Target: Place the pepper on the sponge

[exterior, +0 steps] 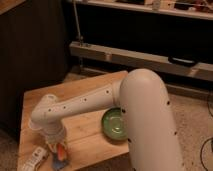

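Note:
My gripper [58,146] hangs at the end of the white arm over the front left corner of the wooden table [87,89]. It is shut on the pepper [61,151], a small orange piece showing just below the wrist. The blue-grey sponge [59,163] lies directly under the pepper at the table's front edge, partly covered by the gripper. I cannot tell whether the pepper touches the sponge.
A green bowl [116,124] sits on the table to the right of the gripper, partly behind the arm. A white remote-like object [34,158] lies just left of the sponge. Dark shelving and a rail stand behind the table.

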Controlling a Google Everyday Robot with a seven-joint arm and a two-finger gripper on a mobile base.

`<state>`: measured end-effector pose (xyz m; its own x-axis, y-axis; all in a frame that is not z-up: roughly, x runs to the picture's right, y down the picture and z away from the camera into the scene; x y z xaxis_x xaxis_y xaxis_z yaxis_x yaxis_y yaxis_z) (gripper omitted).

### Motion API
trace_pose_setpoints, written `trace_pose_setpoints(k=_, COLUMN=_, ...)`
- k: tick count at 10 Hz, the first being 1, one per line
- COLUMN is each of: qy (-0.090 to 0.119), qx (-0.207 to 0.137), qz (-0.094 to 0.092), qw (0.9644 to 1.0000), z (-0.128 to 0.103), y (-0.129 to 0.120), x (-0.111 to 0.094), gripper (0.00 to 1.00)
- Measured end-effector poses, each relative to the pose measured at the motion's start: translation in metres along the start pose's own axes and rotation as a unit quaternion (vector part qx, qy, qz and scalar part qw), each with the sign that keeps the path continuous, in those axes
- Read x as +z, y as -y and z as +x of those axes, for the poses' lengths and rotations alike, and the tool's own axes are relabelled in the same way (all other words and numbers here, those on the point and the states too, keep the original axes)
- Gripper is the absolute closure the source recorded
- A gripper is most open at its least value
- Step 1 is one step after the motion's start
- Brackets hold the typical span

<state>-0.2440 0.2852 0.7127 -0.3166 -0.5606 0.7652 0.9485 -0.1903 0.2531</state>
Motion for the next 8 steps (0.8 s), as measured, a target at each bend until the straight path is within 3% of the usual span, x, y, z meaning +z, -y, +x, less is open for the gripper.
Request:
trace_pose_setpoints(k=3, qy=0.002, qx=-0.033, qz=0.009, qw=0.9994, z=-0.016, y=0.03, x=0.0, gripper=0.63)
trace_pose_setpoints(k=8, qy=0.001, qx=-0.013, qz=-0.002, qw=0.9999, z=-0.038, y=0.018, x=0.0, gripper=0.63)
